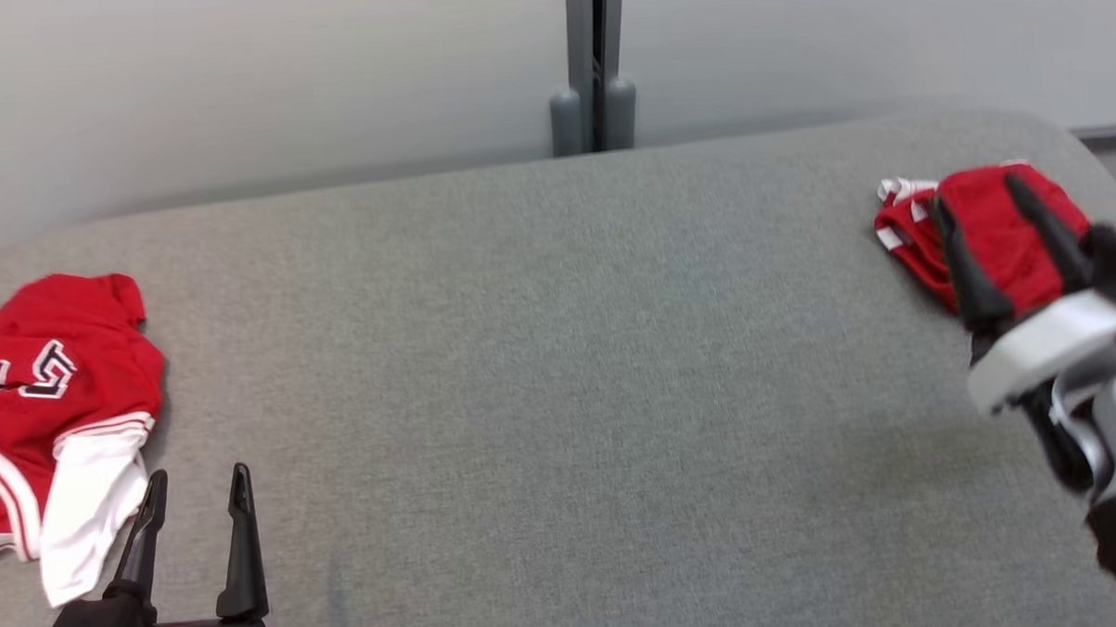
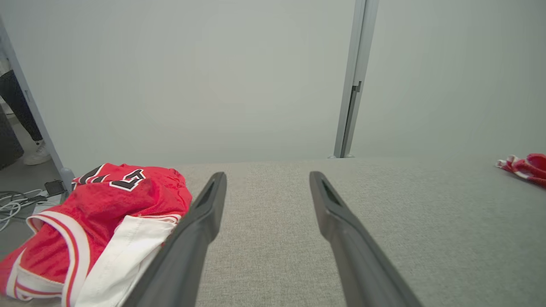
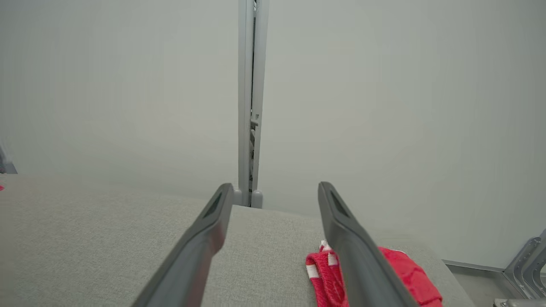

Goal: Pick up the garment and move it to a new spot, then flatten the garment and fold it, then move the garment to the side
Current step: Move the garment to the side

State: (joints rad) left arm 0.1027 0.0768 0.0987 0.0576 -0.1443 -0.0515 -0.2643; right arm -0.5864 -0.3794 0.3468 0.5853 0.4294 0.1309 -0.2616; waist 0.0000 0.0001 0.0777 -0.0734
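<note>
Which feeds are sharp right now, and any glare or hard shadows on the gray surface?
Head view: right end effector smeared by blur, red bundle behind it soft; left end effector and jersey crisp. Left wrist view: sharp, jersey print clear. Right wrist view: fingers soft near the bottom edge. All views: even light, faint shadows, no glare on the gray surface.

Left gripper (image 1: 198, 476) low, fingers (image 1: 242, 538) spread (empty); right gripper (image 1: 973, 192) far forward, fingers spread, angled left.
</note>
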